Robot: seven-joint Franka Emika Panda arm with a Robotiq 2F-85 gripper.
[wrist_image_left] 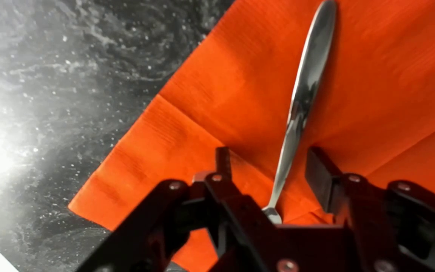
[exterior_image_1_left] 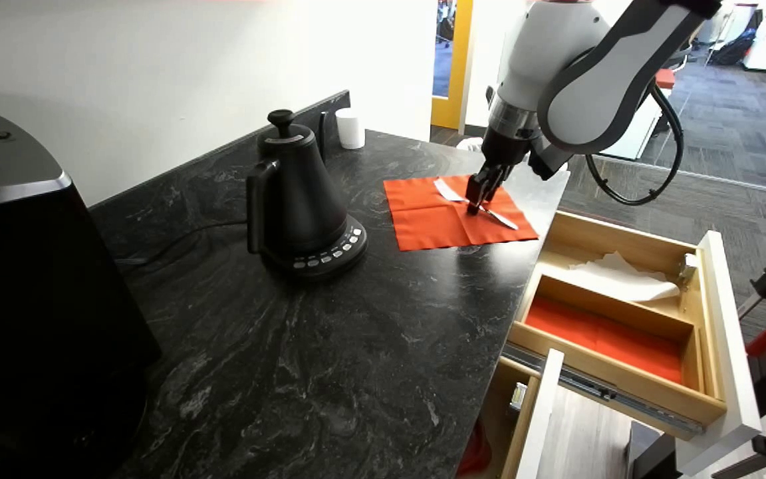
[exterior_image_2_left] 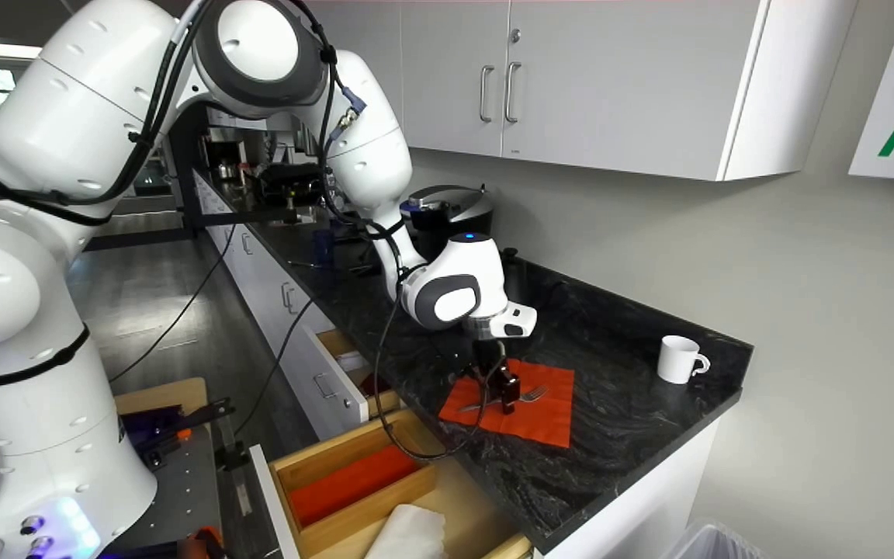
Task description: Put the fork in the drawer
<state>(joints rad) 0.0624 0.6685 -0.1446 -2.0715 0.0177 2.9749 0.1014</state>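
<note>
The silvery fork (wrist_image_left: 302,90) lies flat on the red-orange cloth (wrist_image_left: 240,94) on the counter. It also shows in both exterior views, at its head (exterior_image_1_left: 448,189) and at its tines (exterior_image_2_left: 534,394). My gripper (wrist_image_left: 266,162) is open, one finger on each side of the fork's neck, with a gap to both. In the wrist view the gripper body hides most of the fork head. In both exterior views the gripper (exterior_image_1_left: 476,205) (exterior_image_2_left: 507,405) is low over the cloth at the fork's middle. The pulled-out wooden drawer (exterior_image_1_left: 622,374) (exterior_image_2_left: 369,502) has a red-orange lined compartment beside a divider.
White paper (exterior_image_1_left: 626,279) (exterior_image_2_left: 408,532) lies in the drawer's other compartment. A second drawer (exterior_image_1_left: 536,426) (exterior_image_2_left: 334,388) is partly open beside it. A black kettle (exterior_image_1_left: 303,193), a white mug (exterior_image_1_left: 350,126) (exterior_image_2_left: 678,361) and a black machine (exterior_image_1_left: 17,279) stand on the counter.
</note>
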